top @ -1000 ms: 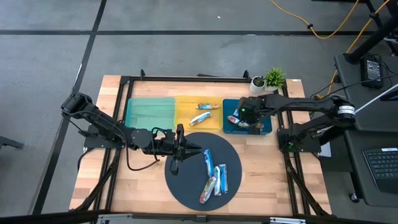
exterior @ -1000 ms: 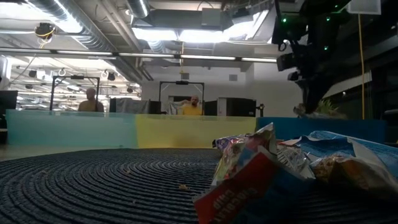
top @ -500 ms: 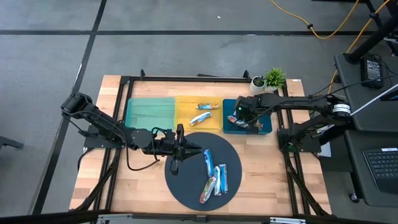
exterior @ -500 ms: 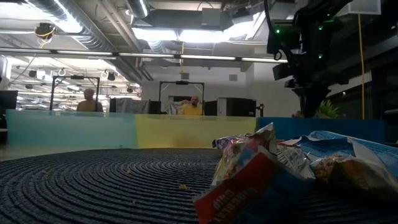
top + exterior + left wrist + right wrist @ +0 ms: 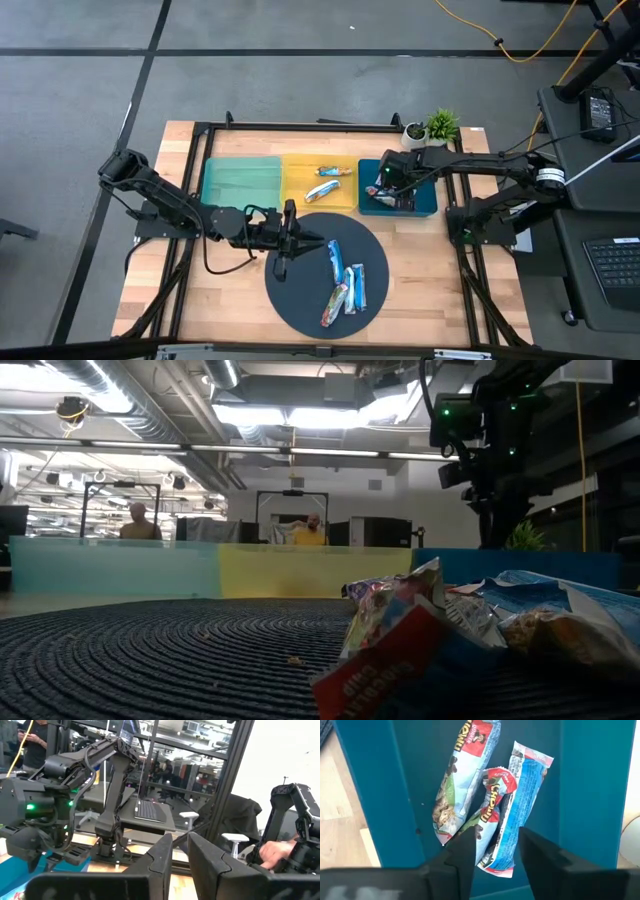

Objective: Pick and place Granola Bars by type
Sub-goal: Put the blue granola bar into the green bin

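Right gripper (image 5: 492,851) points straight down, fingers parted, empty. Left arm stretched low, left gripper (image 5: 180,852) level, fingers nearly closed, empty.

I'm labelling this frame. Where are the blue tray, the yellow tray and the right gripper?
blue tray (image 5: 428,207): high view, its near right rim.
yellow tray (image 5: 298,170): high view, a bare patch of its floor.
right gripper (image 5: 492,854): right wrist view, gap between fingertips.

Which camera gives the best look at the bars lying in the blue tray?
The right wrist view: it looks straight down on three wrapped bars in the blue tray. The high view shows them small, partly under the right gripper. The low view shows only the tray wall.
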Controlling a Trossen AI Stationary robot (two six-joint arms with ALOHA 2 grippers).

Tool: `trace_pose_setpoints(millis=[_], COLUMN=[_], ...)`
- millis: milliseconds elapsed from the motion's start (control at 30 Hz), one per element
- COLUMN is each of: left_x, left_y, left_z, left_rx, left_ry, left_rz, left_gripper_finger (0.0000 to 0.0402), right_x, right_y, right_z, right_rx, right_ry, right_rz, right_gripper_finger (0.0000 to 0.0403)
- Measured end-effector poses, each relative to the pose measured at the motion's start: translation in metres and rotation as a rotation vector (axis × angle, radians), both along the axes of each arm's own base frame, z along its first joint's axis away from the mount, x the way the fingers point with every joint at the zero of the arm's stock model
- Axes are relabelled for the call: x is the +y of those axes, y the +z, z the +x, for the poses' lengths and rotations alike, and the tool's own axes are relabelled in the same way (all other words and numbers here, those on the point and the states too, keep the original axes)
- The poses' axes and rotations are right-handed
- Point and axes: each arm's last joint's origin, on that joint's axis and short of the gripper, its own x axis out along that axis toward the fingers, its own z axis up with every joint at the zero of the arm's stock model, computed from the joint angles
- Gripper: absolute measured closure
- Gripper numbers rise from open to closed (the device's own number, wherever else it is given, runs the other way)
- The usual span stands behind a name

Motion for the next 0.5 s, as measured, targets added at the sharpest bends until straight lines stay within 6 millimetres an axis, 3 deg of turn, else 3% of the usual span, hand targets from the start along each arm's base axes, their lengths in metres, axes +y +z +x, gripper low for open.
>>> trace_pose_setpoints(millis=[300, 500], left_x=[-0.001, -0.001], left_y=[0.000, -0.008], left_z=[0.000, 0.001], left_rx=[-0.001, 0.074], left_ry=[-0.023, -0.028], left_rz=[0.003, -0.011], left_gripper_finger=[0.0352, 0.0348], right_x=[0.002, 0.015], right_y=[0.002, 0.023], right_z=[-0.001, -0.007], right_rx=[-0.013, -0.131], right_ry=[-0.008, 0.019], right_rz=[0.002, 0.002], right_gripper_finger=[0.0249, 0.0258])
